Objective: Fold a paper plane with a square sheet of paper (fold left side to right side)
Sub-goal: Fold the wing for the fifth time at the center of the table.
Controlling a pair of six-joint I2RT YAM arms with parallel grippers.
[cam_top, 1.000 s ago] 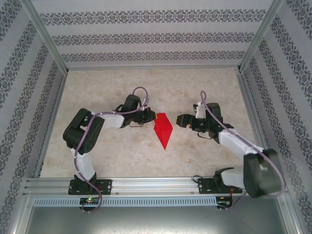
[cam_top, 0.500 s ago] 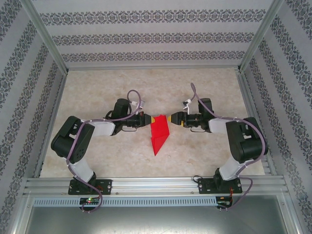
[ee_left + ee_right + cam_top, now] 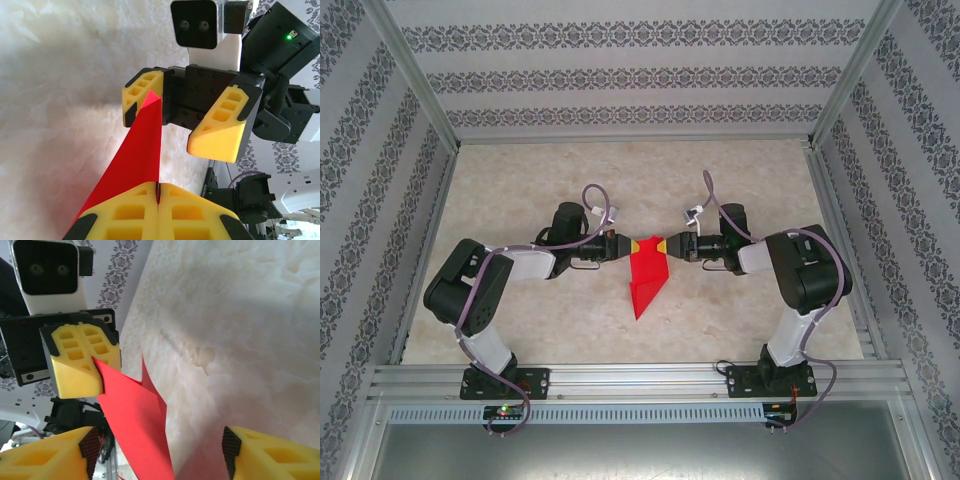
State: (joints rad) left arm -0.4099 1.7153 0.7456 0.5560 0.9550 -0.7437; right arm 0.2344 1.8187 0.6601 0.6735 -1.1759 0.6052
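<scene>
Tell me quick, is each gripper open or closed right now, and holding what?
Left gripper: closed, pinching the red paper.
Right gripper: open, the paper's corner between its fingers, not clamped.

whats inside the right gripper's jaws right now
A folded edge of the square sheet of paper stands between the right gripper's open jaws, not yet clamped, with the table behind it. The paper's tip overlaps one jaw, so contact there can't be judged.
</scene>
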